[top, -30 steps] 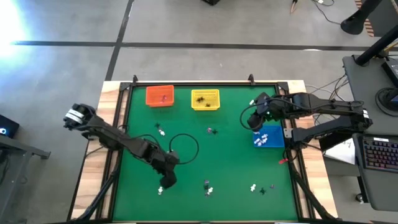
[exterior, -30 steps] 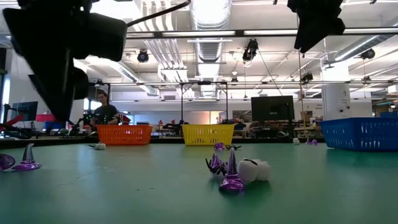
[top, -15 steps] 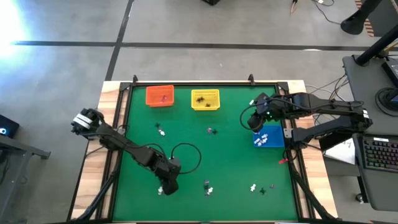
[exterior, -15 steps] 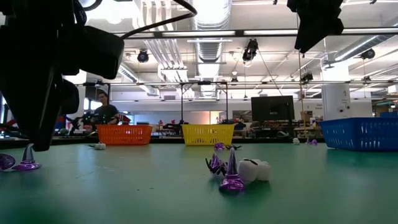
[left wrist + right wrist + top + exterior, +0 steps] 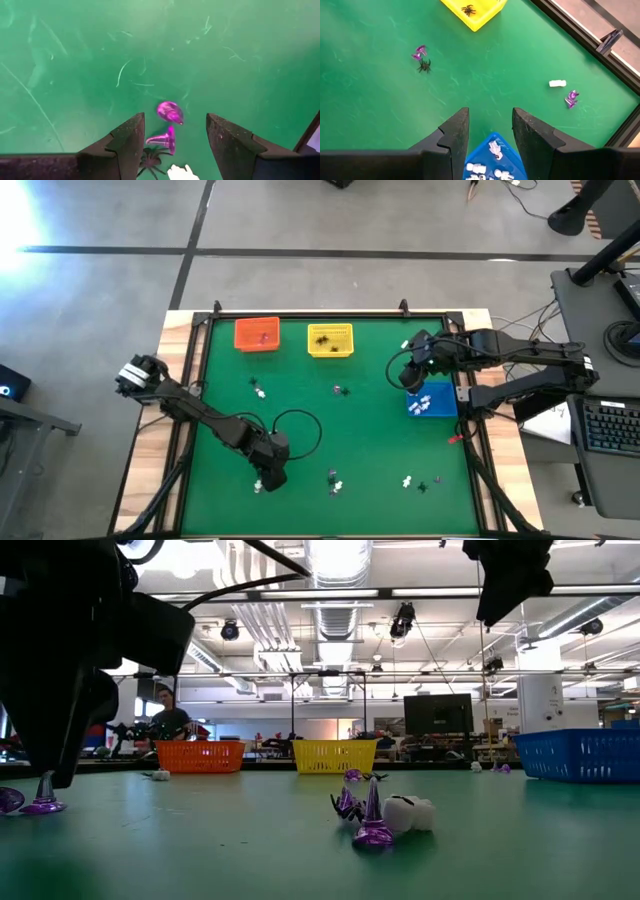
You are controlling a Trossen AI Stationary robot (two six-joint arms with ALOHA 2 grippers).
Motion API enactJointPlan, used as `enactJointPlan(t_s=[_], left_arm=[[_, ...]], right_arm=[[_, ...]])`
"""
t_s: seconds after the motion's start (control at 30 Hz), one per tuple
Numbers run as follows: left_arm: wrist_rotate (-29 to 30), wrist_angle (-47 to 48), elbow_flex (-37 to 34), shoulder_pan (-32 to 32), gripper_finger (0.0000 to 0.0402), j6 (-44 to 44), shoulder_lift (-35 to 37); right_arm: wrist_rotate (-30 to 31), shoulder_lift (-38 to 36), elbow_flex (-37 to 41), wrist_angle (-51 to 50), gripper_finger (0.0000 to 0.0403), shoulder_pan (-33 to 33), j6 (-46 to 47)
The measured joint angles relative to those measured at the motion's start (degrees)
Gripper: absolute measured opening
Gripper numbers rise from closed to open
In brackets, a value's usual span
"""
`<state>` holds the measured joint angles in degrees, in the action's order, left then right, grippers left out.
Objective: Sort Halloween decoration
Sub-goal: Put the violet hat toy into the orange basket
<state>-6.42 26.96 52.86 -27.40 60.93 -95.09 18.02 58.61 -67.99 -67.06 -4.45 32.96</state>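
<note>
Green felt point(image 5: 370, 440) covers the table, framed by wood and ringed by a workshop floor.

An orange basket point(image 5: 257, 334) and a yellow basket point(image 5: 330, 339) are set along the far edge; a black spider point(image 5: 468, 9) is seen in the yellow one. A blue basket point(image 5: 431, 401) sits by the right edge, with several white trinkets point(image 5: 493, 147) in it.

More trinkets are scattered on the felt: a pair near the centre point(image 5: 340, 389), a white one point(image 5: 259, 390) left of them, and small clusters along the near edge point(image 5: 334, 479).

The left gripper point(image 5: 264, 481) is held low over the near-left felt, fingers spread and empty. Between them, in the wrist view, two purple pieces point(image 5: 169, 112), a spider point(image 5: 150, 161) and a white bit point(image 5: 182, 173) are seen lying on the felt.

The right gripper point(image 5: 410, 378) is held high, just above the blue basket's far end, pointing down; its fingers are parted and nothing is seen between them.
</note>
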Motion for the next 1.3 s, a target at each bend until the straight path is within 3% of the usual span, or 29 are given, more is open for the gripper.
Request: enactJointPlan(t_s=[0.73, 1.3], left_arm=[[1.4, 0.4, 0.1, 0.2, 0.0191, 0.3, -2.8], [2.3, 1.1, 0.0, 0.3, 0.0076, 0.5, -2.9]], right_arm=[[0.0, 0.0, 0.7, 0.0, 0.0141, 0.0, -0.2], [0.0, 0.0, 0.7, 0.0, 0.0141, 0.0, -0.9]])
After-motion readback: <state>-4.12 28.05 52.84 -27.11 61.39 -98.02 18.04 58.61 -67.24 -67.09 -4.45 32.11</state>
